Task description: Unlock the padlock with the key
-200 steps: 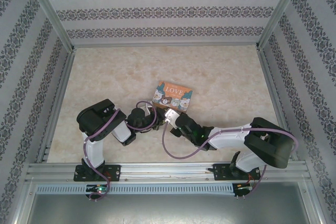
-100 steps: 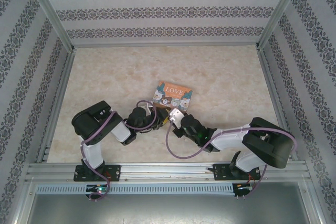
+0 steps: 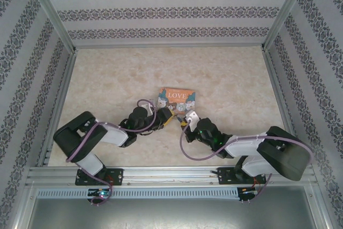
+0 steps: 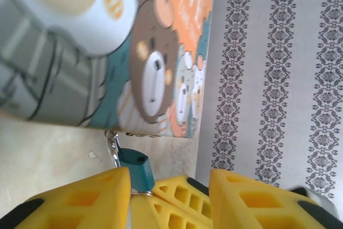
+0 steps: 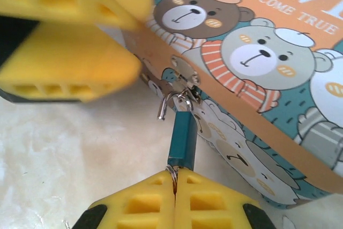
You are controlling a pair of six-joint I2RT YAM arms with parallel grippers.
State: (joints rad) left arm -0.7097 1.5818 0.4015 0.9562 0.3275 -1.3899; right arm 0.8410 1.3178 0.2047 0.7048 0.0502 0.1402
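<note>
You are working on the pale bench (image 3: 107, 79), where the colourful LOVE tin (image 3: 179, 95) is lying about midway between the left and right edges, its clasp side facing the near edge, with both arms reaching in to that side. The left fingers (image 4: 86, 199) are standing spread and gripping nothing. The right fingers (image 5: 209, 205) are pressing tightly together, tips pointing up at the clasp. The padlock (image 5: 182, 135) is hanging from the hasp (image 5: 185, 79) on the tin's near wall, its teal body pointing down at the right fingertips and sitting just beside the inner face of one left finger. One leg of the shackle (image 5: 162, 108) seems to be standing clear of the body, though I cannot say for certain that it is released. Smallest of all is the key (image 5: 171, 171): a thin silvery ring is peeking out where the right fingers are pinching it, right against the bottom of the lock. You are dealing with a small, rigid, light lock that is free to swing on its hasp, so I judge it will twist away rather than resist. Steady it across the flat teal faces, not the smooth, rounded, likely slippery shackle. The key looks thin and easily bent, so you are better off holding its head and turning squarely along its axis.
</note>
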